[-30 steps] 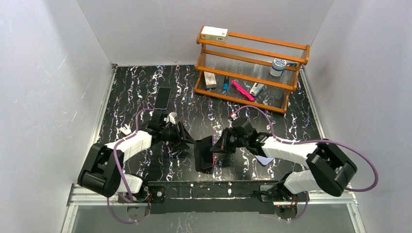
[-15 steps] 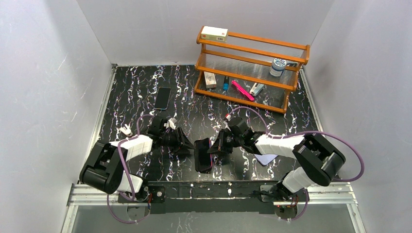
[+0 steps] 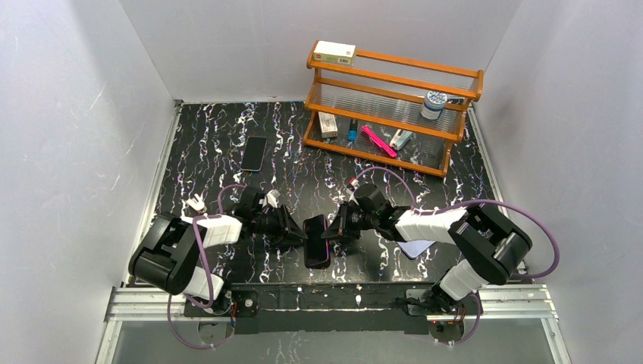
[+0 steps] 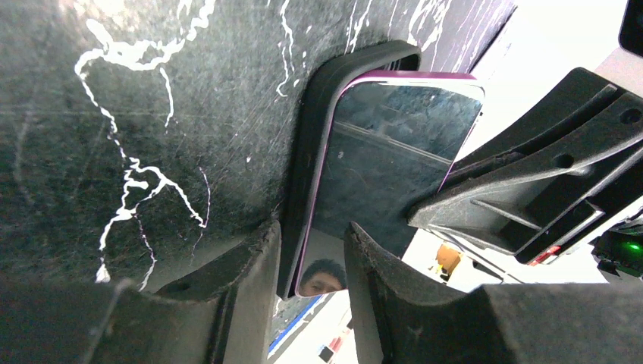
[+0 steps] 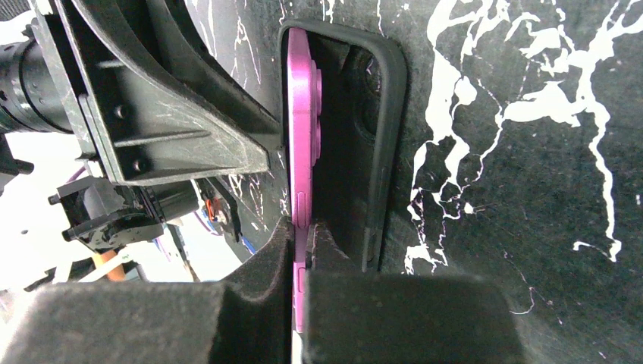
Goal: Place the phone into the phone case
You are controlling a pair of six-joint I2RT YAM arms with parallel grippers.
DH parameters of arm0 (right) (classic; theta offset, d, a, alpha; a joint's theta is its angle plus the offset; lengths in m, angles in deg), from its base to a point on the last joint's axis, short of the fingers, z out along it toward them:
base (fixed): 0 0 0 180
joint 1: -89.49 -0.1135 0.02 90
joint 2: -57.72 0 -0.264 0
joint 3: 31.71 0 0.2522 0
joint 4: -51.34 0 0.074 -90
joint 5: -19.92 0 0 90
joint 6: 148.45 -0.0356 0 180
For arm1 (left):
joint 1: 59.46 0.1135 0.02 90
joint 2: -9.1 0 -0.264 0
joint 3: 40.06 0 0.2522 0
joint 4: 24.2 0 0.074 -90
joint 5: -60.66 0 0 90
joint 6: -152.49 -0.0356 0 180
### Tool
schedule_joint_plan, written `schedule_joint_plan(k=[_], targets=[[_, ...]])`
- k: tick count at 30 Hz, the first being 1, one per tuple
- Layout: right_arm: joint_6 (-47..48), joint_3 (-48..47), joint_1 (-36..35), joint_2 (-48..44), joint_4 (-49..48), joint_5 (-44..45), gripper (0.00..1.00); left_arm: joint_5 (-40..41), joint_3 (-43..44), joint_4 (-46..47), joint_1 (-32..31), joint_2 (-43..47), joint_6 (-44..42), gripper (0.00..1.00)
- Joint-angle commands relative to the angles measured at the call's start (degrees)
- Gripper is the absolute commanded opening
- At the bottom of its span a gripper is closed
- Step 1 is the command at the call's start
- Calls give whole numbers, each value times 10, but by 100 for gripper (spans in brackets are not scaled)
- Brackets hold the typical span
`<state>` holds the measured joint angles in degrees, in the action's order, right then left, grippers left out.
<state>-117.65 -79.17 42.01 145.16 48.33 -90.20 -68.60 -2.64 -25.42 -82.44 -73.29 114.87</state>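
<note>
phone [image 5: 301, 136] in right jaws, partly inside black case [image 5: 385, 152]; box [image 3: 334, 51] label unreadable.

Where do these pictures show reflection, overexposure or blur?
Left wrist view: the phone mirrors a face; the background at right is blown white. Right wrist view: the right gripper looks soft, out of focus. Top view: evenly lit, sharp.
</note>
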Motion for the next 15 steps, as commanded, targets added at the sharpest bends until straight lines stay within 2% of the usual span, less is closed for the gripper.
schedule_joint_plan(k=[1, 15], targets=[[-9, 11, -2, 13, -24, 5, 1, -12, -18, 32, -13, -6, 20, 34], [5, 8, -3, 54, -22, 1, 1, 12, -10, 49, -58, -7, 33, 31]])
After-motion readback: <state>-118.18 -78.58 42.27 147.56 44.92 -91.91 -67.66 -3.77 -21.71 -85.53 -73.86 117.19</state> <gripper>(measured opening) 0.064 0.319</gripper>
